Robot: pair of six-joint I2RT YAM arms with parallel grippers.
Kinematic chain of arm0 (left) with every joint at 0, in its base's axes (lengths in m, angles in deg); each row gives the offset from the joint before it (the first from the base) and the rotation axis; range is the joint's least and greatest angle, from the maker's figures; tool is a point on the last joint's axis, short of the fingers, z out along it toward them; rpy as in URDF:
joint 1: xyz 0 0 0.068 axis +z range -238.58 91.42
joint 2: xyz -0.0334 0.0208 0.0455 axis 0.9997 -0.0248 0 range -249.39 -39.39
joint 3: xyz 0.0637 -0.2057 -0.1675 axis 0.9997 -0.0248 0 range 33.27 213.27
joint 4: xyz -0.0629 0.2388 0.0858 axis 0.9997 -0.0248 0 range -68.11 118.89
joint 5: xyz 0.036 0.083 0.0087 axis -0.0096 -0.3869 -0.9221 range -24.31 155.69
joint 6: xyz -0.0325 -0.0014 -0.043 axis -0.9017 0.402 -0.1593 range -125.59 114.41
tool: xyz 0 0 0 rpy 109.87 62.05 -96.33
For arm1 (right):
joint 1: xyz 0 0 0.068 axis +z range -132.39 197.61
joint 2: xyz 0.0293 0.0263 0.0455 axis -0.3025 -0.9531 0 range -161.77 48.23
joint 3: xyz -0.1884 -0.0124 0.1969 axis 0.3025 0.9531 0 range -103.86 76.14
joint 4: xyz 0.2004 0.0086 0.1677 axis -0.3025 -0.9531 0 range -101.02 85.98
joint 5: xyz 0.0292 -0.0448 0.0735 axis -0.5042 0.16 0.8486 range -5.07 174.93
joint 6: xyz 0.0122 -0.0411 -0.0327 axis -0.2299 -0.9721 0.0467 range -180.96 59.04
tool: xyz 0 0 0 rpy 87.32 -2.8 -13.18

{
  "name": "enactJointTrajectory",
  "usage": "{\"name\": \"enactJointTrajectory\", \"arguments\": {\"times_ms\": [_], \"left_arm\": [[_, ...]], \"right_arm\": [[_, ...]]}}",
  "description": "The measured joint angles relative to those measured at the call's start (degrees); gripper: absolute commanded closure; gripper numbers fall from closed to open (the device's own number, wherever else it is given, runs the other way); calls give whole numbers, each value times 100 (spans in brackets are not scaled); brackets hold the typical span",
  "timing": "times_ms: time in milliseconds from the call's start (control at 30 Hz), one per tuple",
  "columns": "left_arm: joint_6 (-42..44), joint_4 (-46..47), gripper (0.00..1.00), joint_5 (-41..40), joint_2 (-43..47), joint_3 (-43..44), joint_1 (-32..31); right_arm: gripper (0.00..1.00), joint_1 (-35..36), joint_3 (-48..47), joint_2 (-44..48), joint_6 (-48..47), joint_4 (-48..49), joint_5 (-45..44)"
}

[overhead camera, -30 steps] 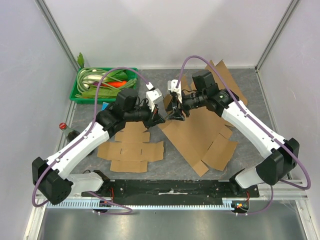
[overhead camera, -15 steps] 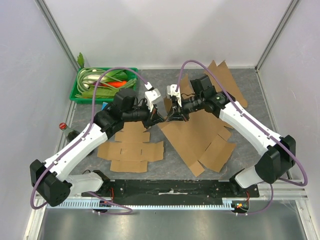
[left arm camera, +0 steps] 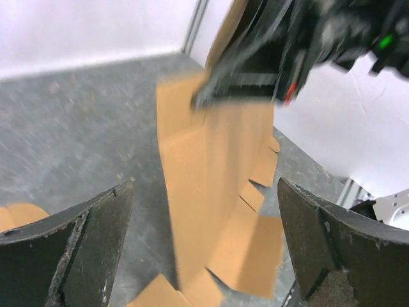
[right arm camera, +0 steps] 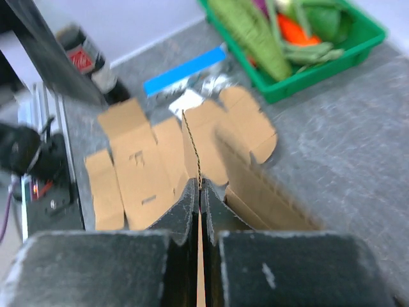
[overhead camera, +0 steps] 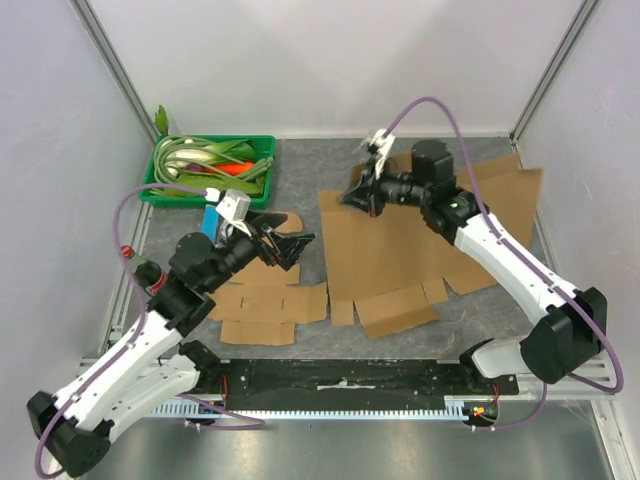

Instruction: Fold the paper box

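Currently, your right gripper (overhead camera: 358, 197) is pinched tight on the far-left edge of the paper box blank (overhead camera: 400, 255), which is held up unfolded right of centre above the counter (overhead camera: 305, 175), while your left gripper (overhead camera: 295, 248) gapes wide and empty, so every fold remains.

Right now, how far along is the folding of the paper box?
Nothing looks folded yet. The right gripper has its jaws shut on the far edge of the big cardboard sheet, holding it up. The left gripper is open and empty. The small cardboard blank lies flat. All the folds are left to do.
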Motion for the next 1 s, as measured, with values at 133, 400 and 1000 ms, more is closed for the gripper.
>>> {"name": "enactJointTrajectory", "arguments": {"times_ms": [133, 400, 1000], "left_arm": [[-688, 1137, 1, 356, -623, -833, 31], [-1126, 2297, 25, 1189, -2232, -931, 35], [-1176, 2511, 47, 2218, -2621, 208, 308]], "right_arm": [[100, -553, 114, 254, 975, 918, 125], [100, -1353, 450, 428, 2317, 2131, 785], [100, -2223, 48, 573, 3967, 3058, 1563]]}}
